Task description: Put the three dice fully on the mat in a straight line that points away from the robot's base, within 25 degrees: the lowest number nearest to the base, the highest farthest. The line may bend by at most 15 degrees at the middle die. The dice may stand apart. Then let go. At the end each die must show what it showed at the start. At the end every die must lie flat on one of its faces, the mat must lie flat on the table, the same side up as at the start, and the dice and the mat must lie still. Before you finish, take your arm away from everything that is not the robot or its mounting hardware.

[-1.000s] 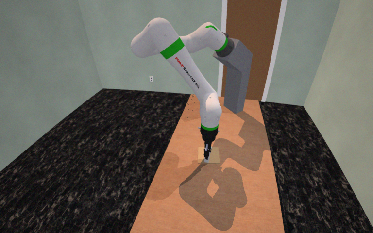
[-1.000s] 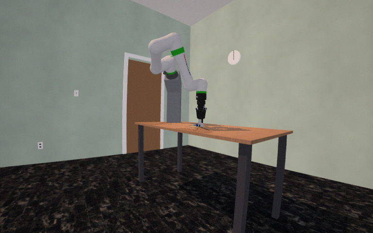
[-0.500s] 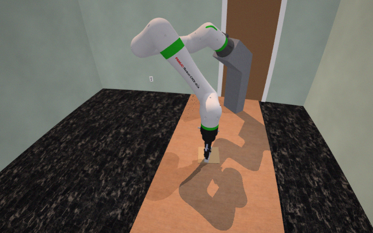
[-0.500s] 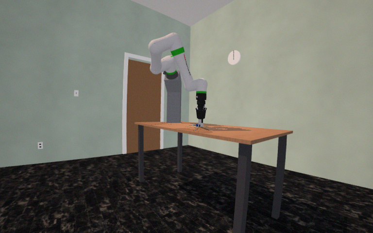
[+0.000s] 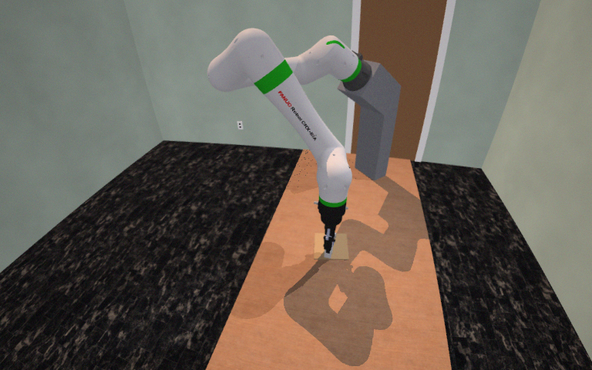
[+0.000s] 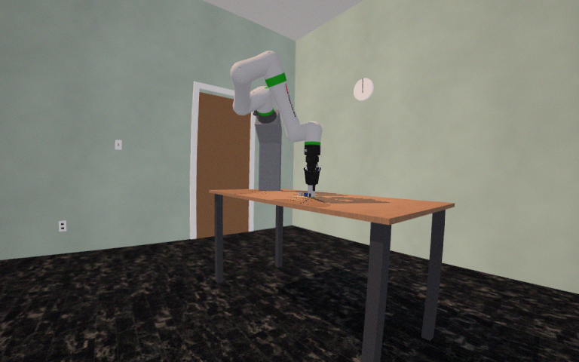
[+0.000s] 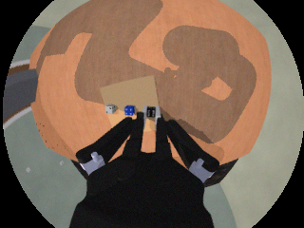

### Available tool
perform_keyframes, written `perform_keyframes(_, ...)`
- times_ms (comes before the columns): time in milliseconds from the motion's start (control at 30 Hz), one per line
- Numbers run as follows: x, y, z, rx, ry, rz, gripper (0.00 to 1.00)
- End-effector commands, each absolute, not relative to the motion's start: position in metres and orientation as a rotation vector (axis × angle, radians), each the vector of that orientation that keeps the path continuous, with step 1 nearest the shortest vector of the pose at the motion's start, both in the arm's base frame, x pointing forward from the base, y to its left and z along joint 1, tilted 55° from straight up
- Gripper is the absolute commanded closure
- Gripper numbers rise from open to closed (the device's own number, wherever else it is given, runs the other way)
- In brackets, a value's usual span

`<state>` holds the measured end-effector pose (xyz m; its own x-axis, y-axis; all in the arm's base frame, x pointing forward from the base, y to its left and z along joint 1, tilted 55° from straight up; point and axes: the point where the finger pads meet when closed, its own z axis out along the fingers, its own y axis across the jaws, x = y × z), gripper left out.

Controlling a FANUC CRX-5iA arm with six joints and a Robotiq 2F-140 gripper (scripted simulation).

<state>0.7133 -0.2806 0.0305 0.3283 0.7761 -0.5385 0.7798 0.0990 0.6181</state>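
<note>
A tan mat lies flat on the wooden table. In the wrist view three small dice stand in a row across the middle of the mat: a white die, a blue die and a black die. My gripper points straight down, low over the mat, its fingers nearly together on the black die. The blue die shows just left of the fingers in the exterior view. In the top view the gripper hides the dice.
The grey robot pedestal stands at the table's far end, before a brown door. The arm throws broad shadows over the table to the right of and in front of the mat. The table's long edges drop to a dark floor.
</note>
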Motion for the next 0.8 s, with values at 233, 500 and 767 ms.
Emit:
perform_keyframes(233,0.7134,-0.2804,0.0305,1.650,1.425,-0.005,0.86)
perform_keyframes(500,0.7134,-0.2804,0.0305,1.650,1.425,-0.005,0.81)
perform_keyframes(767,0.7134,-0.2804,0.0305,1.650,1.425,-0.005,0.79)
